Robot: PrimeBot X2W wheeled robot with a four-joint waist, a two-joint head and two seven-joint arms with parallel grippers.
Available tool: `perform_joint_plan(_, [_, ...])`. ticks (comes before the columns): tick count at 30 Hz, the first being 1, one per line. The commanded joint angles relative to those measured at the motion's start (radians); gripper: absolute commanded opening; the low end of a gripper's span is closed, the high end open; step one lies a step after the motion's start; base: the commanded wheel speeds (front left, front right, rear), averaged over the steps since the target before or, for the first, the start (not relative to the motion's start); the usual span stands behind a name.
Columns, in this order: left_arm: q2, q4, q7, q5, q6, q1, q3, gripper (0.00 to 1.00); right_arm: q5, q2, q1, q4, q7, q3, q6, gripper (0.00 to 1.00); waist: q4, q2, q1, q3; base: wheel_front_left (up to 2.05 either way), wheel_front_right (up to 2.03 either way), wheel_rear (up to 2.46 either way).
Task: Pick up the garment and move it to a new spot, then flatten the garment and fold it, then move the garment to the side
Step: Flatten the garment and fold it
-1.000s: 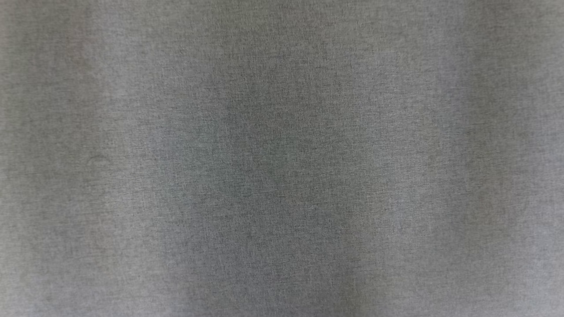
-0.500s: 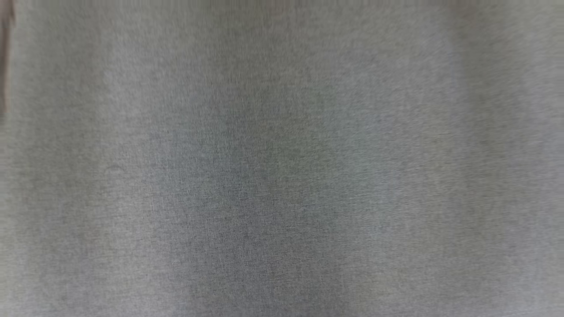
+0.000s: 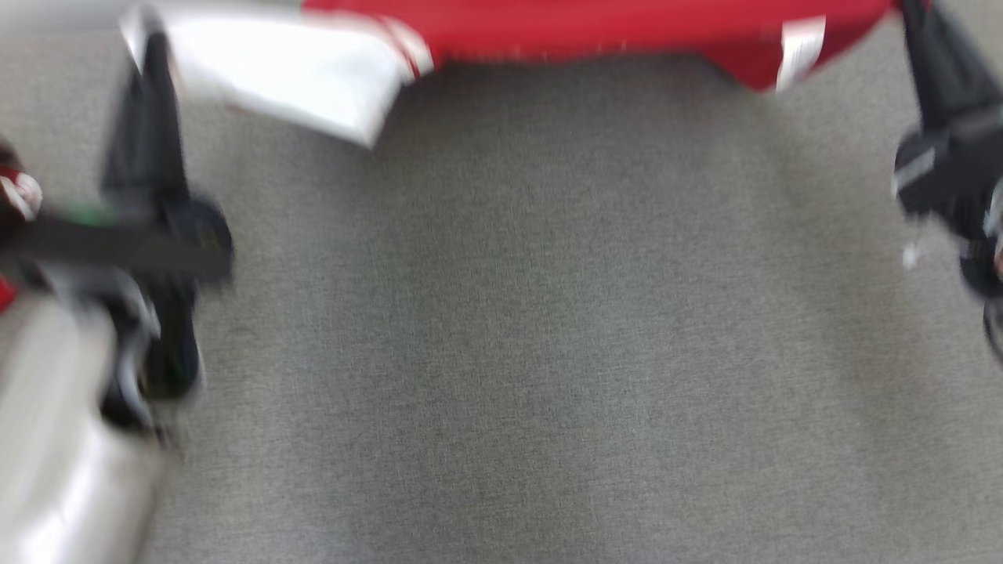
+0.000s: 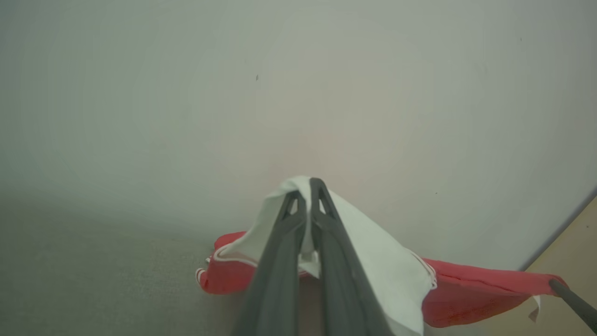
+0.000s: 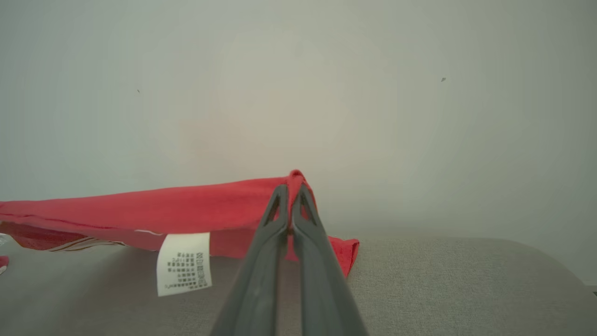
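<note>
Garment (image 3: 595, 31) hung between left gripper (image 4: 307, 187), pinching its white part, and right gripper (image 5: 291, 187), pinching the red edge; lower both evenly, cloth taut, onto the grey surface (image 3: 501, 352).

The soft red cloth garment (image 5: 186, 205) has a white panel (image 4: 392, 270), seemingly edged with red-and-white striped trim. Its white label (image 5: 183, 263) bears dark print. The woven surface (image 3: 548, 313) is heathered grey.
</note>
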Motion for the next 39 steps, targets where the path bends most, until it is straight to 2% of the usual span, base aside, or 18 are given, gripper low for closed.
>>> perform_joint_plan(1, [0.006, -0.047, -0.005, -0.007, 0.017, 0.064, 0.007, 0.0, 0.013, -0.016, 0.058, -0.023, -0.007, -0.013, -0.003, 0.0, 0.003, 0.0002, 0.0003, -0.035, 0.0, 0.0, 0.0])
perform_joint_plan(5, [-0.006, -0.188, -0.005, -0.005, 0.076, 0.269, 0.016, 0.0, 0.033, -0.035, 0.25, -0.092, -0.008, -0.068, -0.003, 0.0, 0.009, 0.0002, 0.0003, -0.063, 0.0, 0.0, 0.0])
perform_joint_plan(11, [-0.021, -0.255, -0.004, 0.013, 0.103, 0.525, 0.0, 0.0, 0.002, 0.001, 0.533, -0.16, -0.008, -0.149, -0.003, 0.0, 0.009, 0.0002, 0.0003, -0.098, 0.0, 0.0, 0.0])
perform_joint_plan(20, [-0.11, -0.229, -0.004, 0.022, 0.073, 0.778, 0.009, 0.0, -0.065, 0.061, 0.826, -0.166, -0.009, -0.27, -0.003, 0.0, 0.023, 0.0002, 0.0003, -0.132, 0.0, 0.0, 0.0])
perform_joint_plan(29, [-0.167, -0.167, -0.004, 0.048, 0.033, 0.89, -0.032, 0.0, -0.095, 0.101, 1.023, -0.137, 0.022, -0.375, -0.003, 0.0, 0.044, 0.0002, 0.0003, -0.174, 0.0, 0.0, 0.0])
perform_joint_plan(34, [-0.161, -0.155, -0.004, 0.052, 0.013, 0.919, -0.02, 0.0, -0.111, 0.113, 1.083, -0.137, 0.046, -0.455, -0.003, 0.0, 0.042, 0.0002, 0.0003, -0.189, 0.0, 0.0, 0.0])
perform_joint_plan(39, [-0.146, -0.178, 0.001, 0.067, -0.003, 0.878, -0.031, 0.0, -0.118, 0.155, 1.082, -0.193, 0.099, -0.5, -0.003, 0.0, 0.035, 0.0002, 0.0003, -0.203, 0.0, 0.0, 0.0])
